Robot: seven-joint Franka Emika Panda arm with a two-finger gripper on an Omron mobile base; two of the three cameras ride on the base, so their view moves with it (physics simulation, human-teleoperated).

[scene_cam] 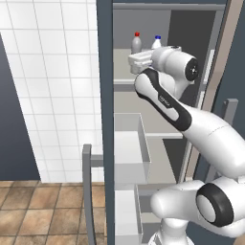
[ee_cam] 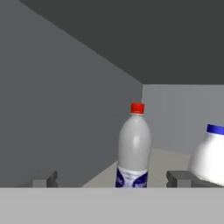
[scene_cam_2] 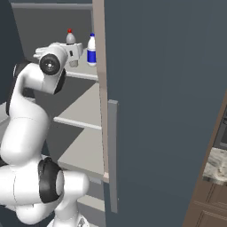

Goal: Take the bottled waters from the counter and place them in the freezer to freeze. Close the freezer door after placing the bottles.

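Two bottles stand upright on the top shelf (scene_cam: 125, 81) of the open freezer (scene_cam: 105, 119) in the left base view: the red-capped bottle (scene_cam: 137, 43) and, just beside it at three o'clock, the blue-capped bottle (scene_cam: 156, 42), only its top clearing the robot's white hand. That hand reaches in at shelf height, just below the bottles, and its fingers cannot be made out from here. Below are a second shelf and a pale bin (scene_cam: 129, 148). In the right base view the freezer door (scene_cam_2: 168, 111) stands open, the grey bar handle (scene_cam_2: 113, 155) in view being on the closed door beside it; the same two bottles sit at about eleven o'clock, the red-capped bottle (scene_cam_2: 70, 37) partly behind the hand and the blue-capped bottle (scene_cam_2: 91, 49) with its blue label in plain sight. In the hand view the gripper (ee_cam: 111, 179) has its dark fingertips (ee_cam: 43, 179) spread wide apart, clamped on nothing; the red-capped bottle (ee_cam: 134, 146) stands beyond them, seen in the gap nearer the right tip, and the blue-capped bottle (ee_cam: 209, 153) sits at four o'clock, cut by the frame edge.
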